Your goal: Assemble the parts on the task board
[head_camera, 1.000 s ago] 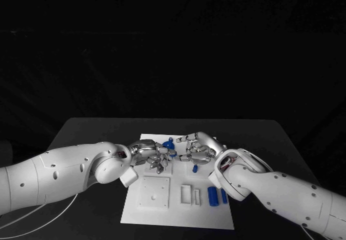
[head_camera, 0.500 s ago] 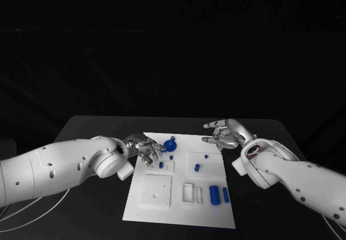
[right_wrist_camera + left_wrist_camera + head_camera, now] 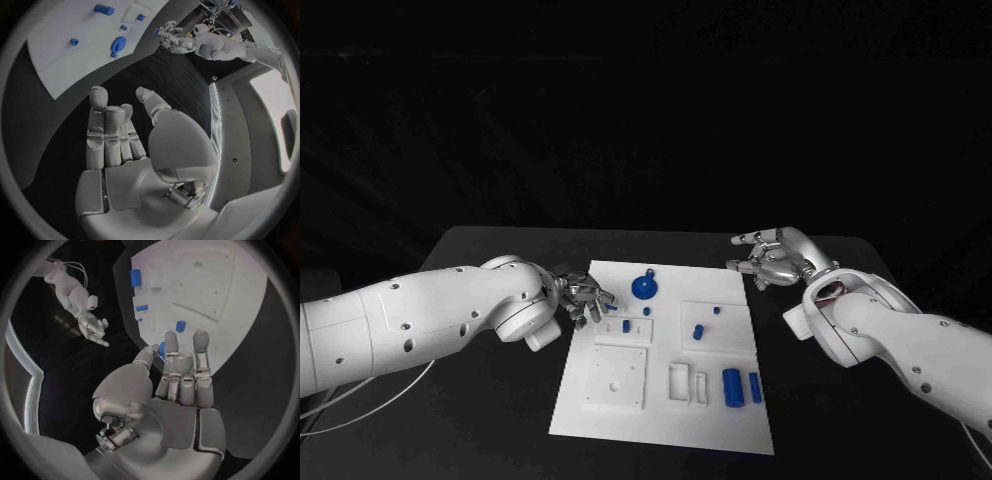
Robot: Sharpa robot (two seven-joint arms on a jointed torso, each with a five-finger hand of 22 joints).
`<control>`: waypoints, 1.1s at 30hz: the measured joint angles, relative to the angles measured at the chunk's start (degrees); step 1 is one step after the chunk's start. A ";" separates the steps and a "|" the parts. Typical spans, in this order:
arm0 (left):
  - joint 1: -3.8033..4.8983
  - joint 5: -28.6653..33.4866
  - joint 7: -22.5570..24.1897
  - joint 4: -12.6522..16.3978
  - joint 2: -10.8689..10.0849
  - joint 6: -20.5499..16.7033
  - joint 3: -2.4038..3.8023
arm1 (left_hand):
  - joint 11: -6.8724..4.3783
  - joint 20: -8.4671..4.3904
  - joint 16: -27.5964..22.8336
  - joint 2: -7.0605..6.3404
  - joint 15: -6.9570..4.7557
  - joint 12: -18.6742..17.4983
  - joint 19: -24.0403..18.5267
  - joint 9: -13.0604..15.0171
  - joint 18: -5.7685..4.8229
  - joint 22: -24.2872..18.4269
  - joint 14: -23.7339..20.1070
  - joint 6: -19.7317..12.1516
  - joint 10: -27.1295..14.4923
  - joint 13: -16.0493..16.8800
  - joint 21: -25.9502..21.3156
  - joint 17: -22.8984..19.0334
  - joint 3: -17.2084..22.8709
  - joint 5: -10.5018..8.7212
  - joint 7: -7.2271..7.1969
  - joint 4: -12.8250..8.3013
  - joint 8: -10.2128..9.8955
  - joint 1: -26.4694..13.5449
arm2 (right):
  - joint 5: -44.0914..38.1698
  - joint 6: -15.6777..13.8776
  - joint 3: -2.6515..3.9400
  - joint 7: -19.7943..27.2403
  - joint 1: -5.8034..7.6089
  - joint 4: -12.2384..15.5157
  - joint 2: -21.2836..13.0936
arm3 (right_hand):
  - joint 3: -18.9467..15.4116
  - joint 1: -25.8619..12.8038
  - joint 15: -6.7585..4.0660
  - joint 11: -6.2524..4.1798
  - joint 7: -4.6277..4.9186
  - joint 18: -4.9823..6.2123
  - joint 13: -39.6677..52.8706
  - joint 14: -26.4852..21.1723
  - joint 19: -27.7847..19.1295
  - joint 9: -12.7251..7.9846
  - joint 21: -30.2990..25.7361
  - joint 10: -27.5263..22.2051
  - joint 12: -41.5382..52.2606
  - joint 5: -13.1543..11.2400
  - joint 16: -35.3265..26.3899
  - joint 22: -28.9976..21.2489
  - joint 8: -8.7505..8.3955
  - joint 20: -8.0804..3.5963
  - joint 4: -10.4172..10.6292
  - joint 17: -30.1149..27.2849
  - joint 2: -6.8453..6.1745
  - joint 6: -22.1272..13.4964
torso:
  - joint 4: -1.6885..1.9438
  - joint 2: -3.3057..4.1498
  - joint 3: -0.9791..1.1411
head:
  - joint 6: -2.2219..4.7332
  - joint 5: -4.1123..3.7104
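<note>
The white task board (image 3: 661, 400) lies in the middle of the black table. A round blue part with a knob (image 3: 645, 287) stands near its far edge. Small blue pieces (image 3: 626, 326) (image 3: 697, 331) sit in the board's middle, and two blue cylinders (image 3: 731, 386) lie near its right side. My left hand (image 3: 581, 298) hovers at the board's left edge, fingers curled and holding a small blue piece; the left wrist view shows this hand (image 3: 181, 375) over the board (image 3: 206, 280). My right hand (image 3: 773, 255) is off the board to the right, fingers apart and empty (image 3: 119, 135).
Raised white blocks (image 3: 617, 378) and slotted frames (image 3: 687, 385) take up the board's near half. Bare black table (image 3: 834, 420) lies on both sides. The right wrist view shows the board (image 3: 81, 60) and the left hand (image 3: 172, 37) beyond it.
Both hands have left the round blue part at the board's far middle and drawn apart, the left to the board's left edge, the right off the board to the right.
</note>
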 measured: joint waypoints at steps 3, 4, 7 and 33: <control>0.04 -4.30 -2.73 0.46 0.30 0.44 -0.05 | 0.00 0.00 -0.03 -0.01 0.00 -0.07 0.00 -0.01 0.01 0.00 0.00 0.00 0.01 0.00 0.00 0.44 0.10 0.31 0.00 0.10 0.00 0.00 | 0.14 -0.15 0.14 0.06 0.01 0.05 -0.08 | 0.06 0.00 0.00 0.00 -0.10 -0.01 -0.01 0.00 0.00 0.00 0.00 0.00 0.00 0.10 0.00 0.00 0.00 0.00 -0.06 0.00 0.00 0.11 | 0.01 0.03 -0.03 | -0.21 0.13; 0.05 -5.62 -3.46 0.57 0.42 0.58 -0.05 | 0.00 0.00 -0.03 -0.01 0.00 -0.07 0.00 -0.01 0.01 0.00 0.00 0.00 0.01 0.00 0.00 0.57 0.10 0.32 0.00 0.10 -0.01 0.00 | 0.18 -0.21 0.16 0.08 0.02 0.08 -0.10 | 0.06 0.00 0.00 0.00 -0.11 -0.01 -0.01 0.00 0.00 0.00 0.00 0.00 0.00 0.10 0.00 0.00 0.00 0.00 -0.06 -0.05 0.00 0.45 | 0.01 0.03 -0.07 | -0.28 0.19; 0.07 -9.82 -5.41 0.72 0.76 0.97 -0.08 | -0.03 0.00 -0.15 -0.16 -0.02 -0.22 0.00 -0.01 0.01 0.00 0.25 0.12 0.24 0.02 0.00 0.92 0.10 0.32 0.11 0.10 -0.01 0.02 | 0.26 -0.35 0.25 0.13 0.03 0.17 -0.16 | 0.06 0.00 0.00 0.00 -0.07 -0.01 -0.01 0.00 0.00 0.00 0.00 0.00 0.00 0.10 0.00 0.00 0.00 0.00 -0.06 -0.06 0.00 0.50 | 0.03 0.05 -0.10 | -0.51 0.32; -0.21 -22.83 -8.03 -1.50 4.39 2.58 -1.85 | 0.00 -0.20 -1.31 -1.14 -0.30 -0.77 0.61 0.11 0.00 -0.02 0.73 0.72 0.65 0.31 0.00 1.25 0.26 0.65 -0.30 0.26 -0.34 -0.55 | 0.47 -0.52 0.40 0.22 0.05 0.28 0.34 | 0.69 -0.22 0.00 0.00 -0.05 -0.06 -0.25 0.01 0.00 0.01 0.00 0.00 0.00 0.60 0.00 0.04 0.00 0.00 -0.69 -0.16 -0.23 0.88 | 0.09 0.07 -0.14 | -1.42 0.80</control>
